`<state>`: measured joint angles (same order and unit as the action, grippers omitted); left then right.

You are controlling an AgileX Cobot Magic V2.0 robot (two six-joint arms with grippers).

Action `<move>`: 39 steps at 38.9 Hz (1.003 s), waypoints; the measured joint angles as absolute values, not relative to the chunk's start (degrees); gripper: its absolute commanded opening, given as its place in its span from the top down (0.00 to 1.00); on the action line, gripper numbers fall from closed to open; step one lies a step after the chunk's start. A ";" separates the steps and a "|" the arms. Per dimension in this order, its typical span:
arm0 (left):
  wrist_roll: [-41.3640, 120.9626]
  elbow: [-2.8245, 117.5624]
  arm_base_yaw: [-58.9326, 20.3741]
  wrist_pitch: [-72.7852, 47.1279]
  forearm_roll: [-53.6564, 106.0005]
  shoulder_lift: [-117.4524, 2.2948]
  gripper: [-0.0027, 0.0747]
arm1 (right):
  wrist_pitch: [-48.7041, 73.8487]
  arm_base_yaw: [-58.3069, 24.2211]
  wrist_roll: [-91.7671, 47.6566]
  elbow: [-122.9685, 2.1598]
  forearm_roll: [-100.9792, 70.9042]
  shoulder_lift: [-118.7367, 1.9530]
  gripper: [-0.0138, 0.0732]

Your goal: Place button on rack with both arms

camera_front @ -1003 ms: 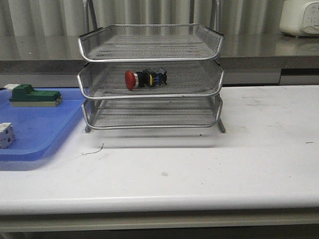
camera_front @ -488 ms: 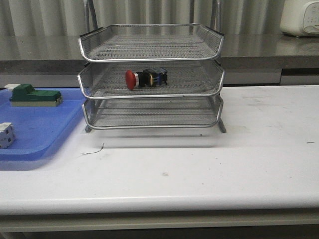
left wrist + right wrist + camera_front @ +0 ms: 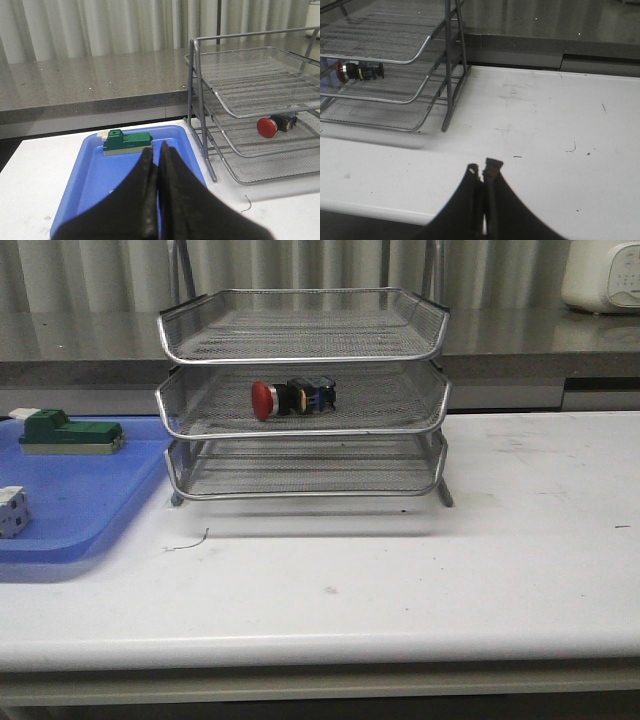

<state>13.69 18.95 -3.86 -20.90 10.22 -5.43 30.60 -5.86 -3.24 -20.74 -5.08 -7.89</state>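
Observation:
The button (image 3: 290, 398), red-headed with a yellow-black collar and dark body, lies on its side in the middle tier of the silver wire rack (image 3: 300, 430). It also shows in the left wrist view, button (image 3: 274, 125), and in the right wrist view, button (image 3: 357, 70). My left gripper (image 3: 154, 150) is shut with nothing in it, held above the blue tray and well away from the rack (image 3: 260, 100). My right gripper (image 3: 483, 167) is shut and empty over the white table near its front edge, apart from the rack (image 3: 395, 75). Neither arm shows in the front view.
A blue tray (image 3: 70, 510) lies left of the rack and holds a green block component (image 3: 70, 432) and a white cube-like part (image 3: 12, 512). A thin wire scrap (image 3: 187, 541) lies on the table in front of the rack. A white appliance (image 3: 603, 275) stands at the back right.

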 measured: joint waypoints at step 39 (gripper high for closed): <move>0.95 2.85 -3.86 -10.74 0.79 0.33 0.99 | 30.60 -5.86 -3.24 -20.70 -4.98 -7.89 0.91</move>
